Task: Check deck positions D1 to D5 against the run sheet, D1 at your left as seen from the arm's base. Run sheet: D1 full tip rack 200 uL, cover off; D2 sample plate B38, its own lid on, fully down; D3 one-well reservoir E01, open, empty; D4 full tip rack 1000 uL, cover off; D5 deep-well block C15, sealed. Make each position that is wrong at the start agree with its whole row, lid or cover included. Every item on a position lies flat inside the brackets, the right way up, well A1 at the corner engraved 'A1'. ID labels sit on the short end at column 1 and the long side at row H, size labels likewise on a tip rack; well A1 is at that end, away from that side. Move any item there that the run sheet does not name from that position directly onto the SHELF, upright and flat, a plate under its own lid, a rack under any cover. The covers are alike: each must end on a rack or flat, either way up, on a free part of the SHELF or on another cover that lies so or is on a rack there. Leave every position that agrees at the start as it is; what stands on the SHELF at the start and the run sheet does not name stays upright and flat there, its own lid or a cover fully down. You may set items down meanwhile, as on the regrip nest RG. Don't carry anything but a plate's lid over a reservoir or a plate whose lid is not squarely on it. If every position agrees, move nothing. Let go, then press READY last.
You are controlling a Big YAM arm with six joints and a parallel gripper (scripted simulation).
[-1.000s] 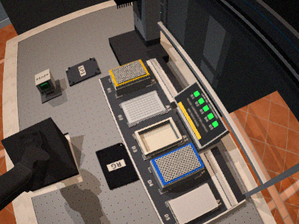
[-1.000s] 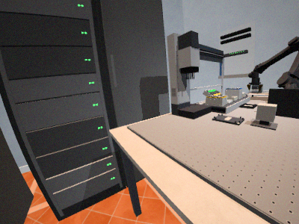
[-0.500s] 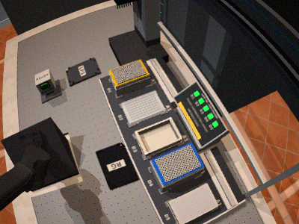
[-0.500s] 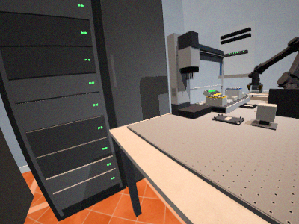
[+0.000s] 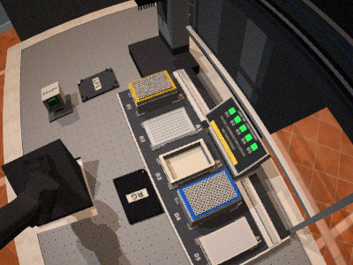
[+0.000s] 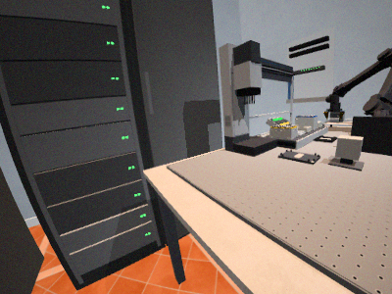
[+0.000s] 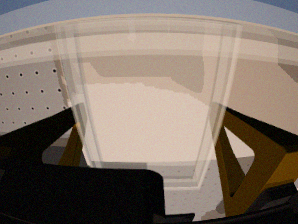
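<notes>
In the wrist view my gripper (image 7: pixel 148 110) is shut on a clear cover (image 7: pixel 149 110), which spans the gap between the fingers. In the top view the arm comes in at the lower left and a dark block (image 5: pixel 44 178) hides the fingers, over a beige slab (image 5: pixel 86 178). On the deck lie a yellow tip rack (image 5: pixel 152 85) with no cover, a lidded plate (image 5: pixel 168 125), an open empty reservoir (image 5: pixel 187 161), a blue tip rack (image 5: pixel 209 193) with no cover, and a sealed block (image 5: pixel 227 240).
The black RG nest (image 5: pixel 138 195) lies between the arm and the deck. The READY button box (image 5: pixel 54 102) and a dark pad (image 5: pixel 98 84) stand at the far left. A panel with green lights (image 5: pixel 238 137) and a rail run behind the deck. A pipetting tower (image 5: pixel 174 26) stands at the far end.
</notes>
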